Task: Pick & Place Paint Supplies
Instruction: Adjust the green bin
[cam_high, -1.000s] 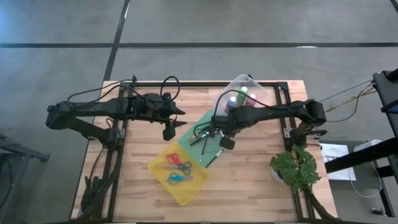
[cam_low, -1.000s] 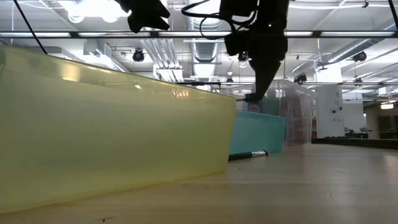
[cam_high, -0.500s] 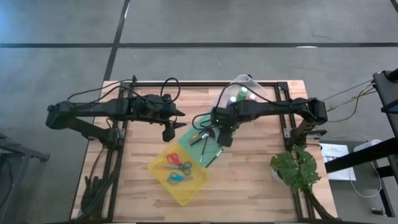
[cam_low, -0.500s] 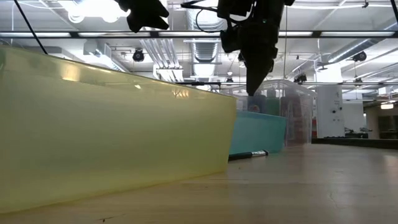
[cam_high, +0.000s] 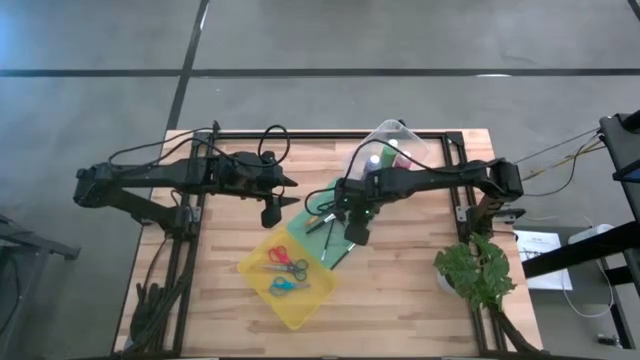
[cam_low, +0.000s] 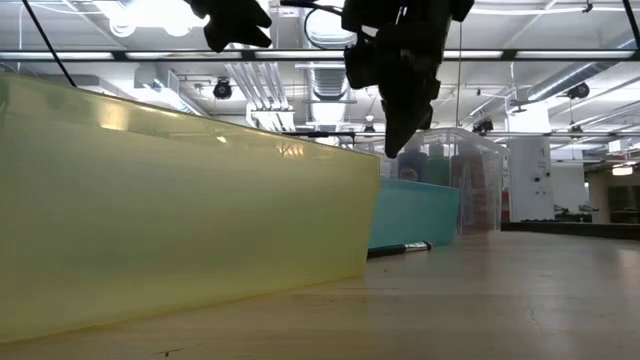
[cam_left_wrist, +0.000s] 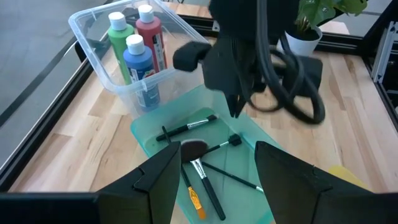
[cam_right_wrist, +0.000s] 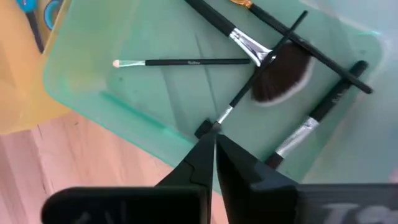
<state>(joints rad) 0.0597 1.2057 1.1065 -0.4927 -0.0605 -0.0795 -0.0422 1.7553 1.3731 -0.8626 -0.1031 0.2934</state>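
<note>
My right gripper (cam_high: 353, 224) (cam_low: 393, 148) hangs shut above the green bin (cam_right_wrist: 124, 93), fingers pointing down, touching nothing. Several dark-handled brushes (cam_right_wrist: 186, 62) (cam_left_wrist: 193, 127) lie flat in that bin. Three paint bottles, green (cam_left_wrist: 118, 37), red (cam_left_wrist: 149, 34) and blue (cam_left_wrist: 138, 62), stand upright in the clear bin (cam_high: 415, 140). Red scissors (cam_high: 288, 257) and blue scissors (cam_high: 288, 285) lie in the yellow bin (cam_high: 250, 268). My left gripper (cam_high: 291, 190) (cam_left_wrist: 217, 180) waits open, high over the table's left half, pointing at the bins.
A leafy plant (cam_high: 475, 270) stands at the table's right near corner. In the low view the yellow bin (cam_low: 180, 200) fills the foreground, the green bin (cam_low: 415, 210) is behind it, and a dark brush (cam_low: 400, 247) lies on the wood beside the green bin.
My right gripper has moved a little toward the table's left edge, from beside the clear bin to over the green bin, staying shut and well above the table. The left arm has kept still.
</note>
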